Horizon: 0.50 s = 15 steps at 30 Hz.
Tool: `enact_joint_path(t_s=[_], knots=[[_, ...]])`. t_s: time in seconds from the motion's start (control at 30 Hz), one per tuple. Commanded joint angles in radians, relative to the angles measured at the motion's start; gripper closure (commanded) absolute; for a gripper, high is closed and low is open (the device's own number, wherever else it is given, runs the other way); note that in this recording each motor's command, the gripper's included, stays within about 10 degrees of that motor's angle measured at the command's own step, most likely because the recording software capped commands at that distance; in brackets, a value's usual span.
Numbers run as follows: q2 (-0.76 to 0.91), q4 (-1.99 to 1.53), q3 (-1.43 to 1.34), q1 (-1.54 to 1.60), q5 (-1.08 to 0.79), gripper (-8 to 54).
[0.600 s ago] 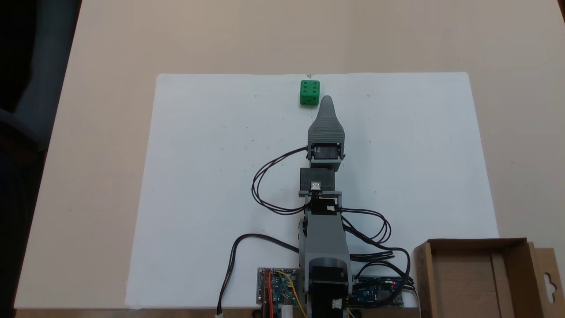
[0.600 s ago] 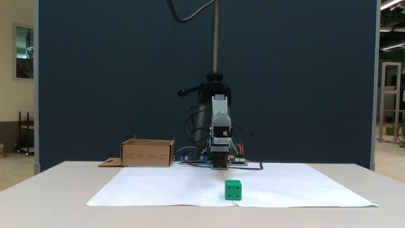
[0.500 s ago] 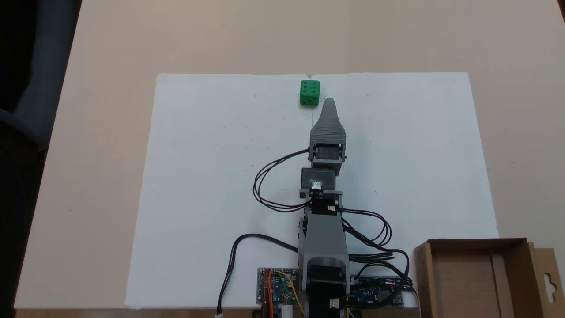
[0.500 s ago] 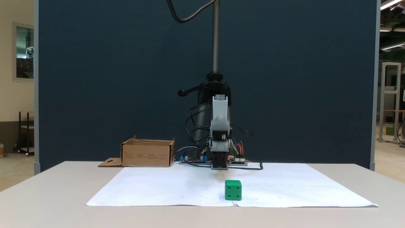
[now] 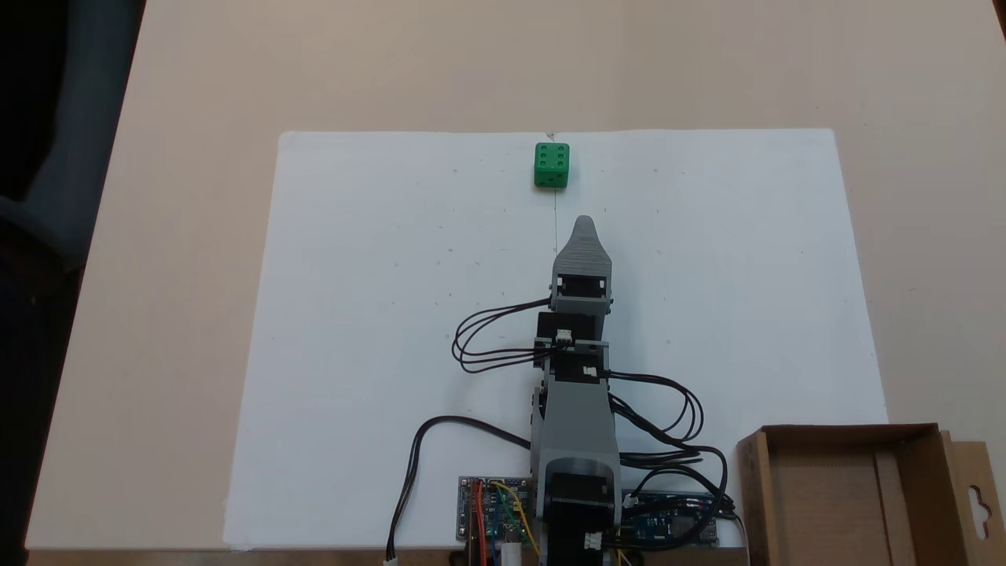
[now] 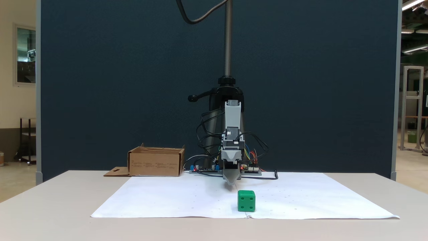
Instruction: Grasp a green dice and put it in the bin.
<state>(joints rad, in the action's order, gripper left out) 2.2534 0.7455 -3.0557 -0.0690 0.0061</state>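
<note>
Jaws stack one behind another, so the tool's [image 5: 583, 224] spread can't be told. It hangs empty, short of the dice [image 5: 552, 164].

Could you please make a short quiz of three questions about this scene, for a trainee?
1. True or false: the green dice lies inside the bin.
2. Multiple choice: in the fixed view from above, which face does the dice show on top? A) one pip B) six pips C) three pips
3. Fill in: the dice rests on a white ____ spread on the table.

Key:
1. False. It sits on the sheet, beyond the tip of the tool, apart from it.
2. B.
3. Paper sheet.
</note>
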Motion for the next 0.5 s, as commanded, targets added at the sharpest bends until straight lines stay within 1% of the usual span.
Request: enact_joint_path(t_s=[0.0,0.47], knots=[[0.109,0.018,-0.074,-0.006,-0.060,1.3],[0.109,0.018,-0.074,0.000,-0.060,1.4]])
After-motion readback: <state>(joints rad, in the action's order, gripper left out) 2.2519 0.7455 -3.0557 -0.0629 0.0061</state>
